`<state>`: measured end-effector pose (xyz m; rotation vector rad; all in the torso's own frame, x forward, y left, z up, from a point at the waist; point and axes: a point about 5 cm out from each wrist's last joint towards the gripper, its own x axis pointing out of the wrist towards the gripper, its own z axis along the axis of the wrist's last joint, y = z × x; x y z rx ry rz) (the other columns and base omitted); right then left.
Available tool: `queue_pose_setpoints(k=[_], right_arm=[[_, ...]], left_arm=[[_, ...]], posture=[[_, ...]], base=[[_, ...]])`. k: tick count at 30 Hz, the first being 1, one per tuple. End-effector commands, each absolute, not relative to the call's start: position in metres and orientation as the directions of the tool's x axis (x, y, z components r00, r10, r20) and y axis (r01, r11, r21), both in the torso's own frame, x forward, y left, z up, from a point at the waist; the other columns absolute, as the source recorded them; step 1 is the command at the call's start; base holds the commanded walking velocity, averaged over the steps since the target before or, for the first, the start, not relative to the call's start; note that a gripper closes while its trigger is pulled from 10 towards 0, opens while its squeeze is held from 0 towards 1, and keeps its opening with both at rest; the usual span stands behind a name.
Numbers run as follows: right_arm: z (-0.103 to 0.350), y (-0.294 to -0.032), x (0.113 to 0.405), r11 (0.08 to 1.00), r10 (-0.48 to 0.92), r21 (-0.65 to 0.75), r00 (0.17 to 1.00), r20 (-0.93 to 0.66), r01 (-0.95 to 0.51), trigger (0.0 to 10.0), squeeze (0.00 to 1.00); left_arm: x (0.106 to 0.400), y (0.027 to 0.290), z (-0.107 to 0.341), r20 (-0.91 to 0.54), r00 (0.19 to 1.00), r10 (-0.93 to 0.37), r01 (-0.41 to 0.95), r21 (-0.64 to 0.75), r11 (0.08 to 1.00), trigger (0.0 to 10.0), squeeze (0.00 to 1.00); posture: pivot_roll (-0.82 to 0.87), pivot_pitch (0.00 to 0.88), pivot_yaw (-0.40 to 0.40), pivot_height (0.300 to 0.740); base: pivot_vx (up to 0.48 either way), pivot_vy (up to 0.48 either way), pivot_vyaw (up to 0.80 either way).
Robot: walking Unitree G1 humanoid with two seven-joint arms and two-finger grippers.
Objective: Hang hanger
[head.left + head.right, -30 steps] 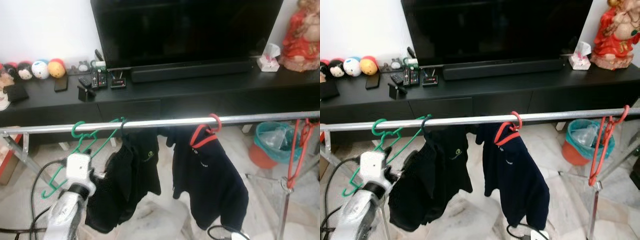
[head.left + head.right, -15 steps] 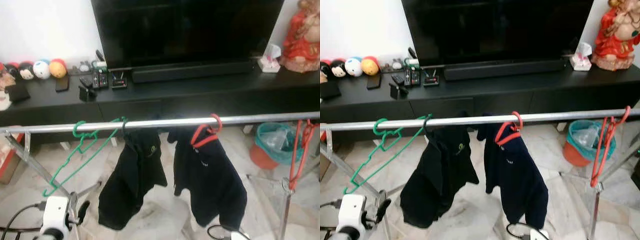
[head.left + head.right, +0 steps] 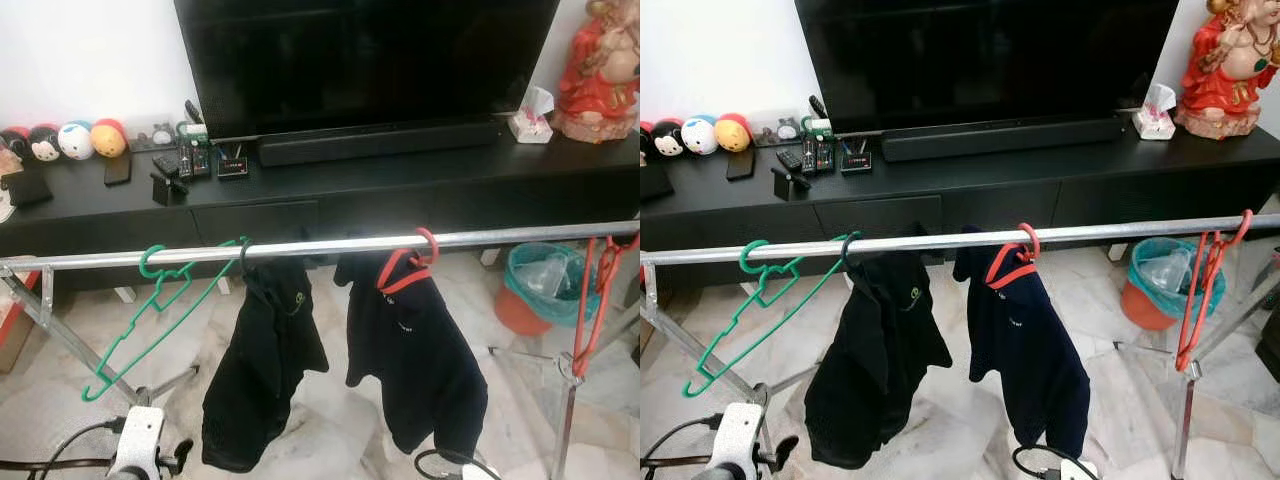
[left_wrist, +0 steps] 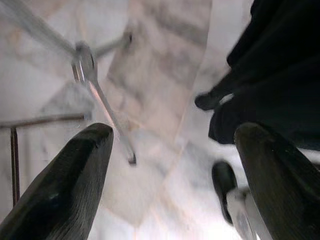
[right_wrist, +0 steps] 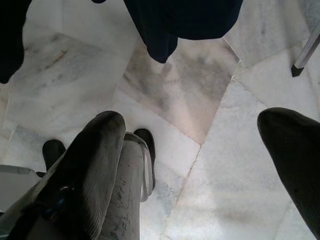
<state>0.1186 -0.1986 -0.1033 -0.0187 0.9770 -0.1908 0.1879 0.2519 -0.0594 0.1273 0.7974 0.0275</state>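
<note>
Hanger [image 3: 150, 315]: green, hooked on rail [image 3: 330, 244] at 9 o'clock, beside black shirt [image 3: 265, 365]
Left tool [image 4: 175, 175]: fingers wide, empty, low over floor
Right tool [image 5: 200, 170]: wide, empty; above floor

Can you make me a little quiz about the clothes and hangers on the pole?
1. True or false: the empty green plastic hanger hangs on the silver metal rail.
2. What colour is the hanger that holds the dark navy shirt?
3. Which sits lowest: A) the rail, B) the left gripper, C) the black television?

Key:
1. True: its hook is over the rail.
2. Red.
3. B: it is down near the marble floor, open.
</note>
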Motion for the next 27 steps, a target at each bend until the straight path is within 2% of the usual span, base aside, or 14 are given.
queue_pose_setpoints(k=[1, 7, 16, 27], right_arm=[[-0.105, -0.199, 0.114, 0.981, -0.171, -0.098, 0.525, -0.833, 0.165, 10.0, 0.0], [-0.106, -0.2, 0.112, 0.981, -0.17, -0.094, 0.512, -0.842, 0.171, 10.0, 0.0], [-0.106, -0.197, 0.112, 0.981, -0.163, -0.083, 0.51, -0.845, 0.176, 10.0, 0.0], [-0.108, -0.194, 0.109, 0.982, -0.154, -0.077, 0.502, -0.851, 0.171, 10.0, 0.0]], left_arm=[[0.183, 0.249, -0.065, -0.751, 0.655, 0.079, 0.033, 0.133, 0.991, 10.0, 0.0], [0.194, 0.229, -0.068, -0.767, 0.641, 0.021, 0.105, 0.115, 0.988, 10.0, 0.0], [0.198, 0.222, -0.068, -0.77, 0.638, 0.005, 0.124, 0.109, 0.986, 10.0, 0.0], [0.188, 0.222, -0.073, -0.791, 0.612, 0.01, 0.124, 0.109, 0.986, 10.0, 0.0]], posture=[[-0.06, 0.0, 0.035, 0.74], [-0.06, 0.0, 0.043, 0.74], [-0.07, 0.0, 0.054, 0.74], [-0.07, 0.0, 0.052, 0.74]], base=[[0.0, 0.0, 0.0], [0.0, 0.0, 0.0], [0.0, 0.0, 0.0], [0.0, 0.0, 0.0]])
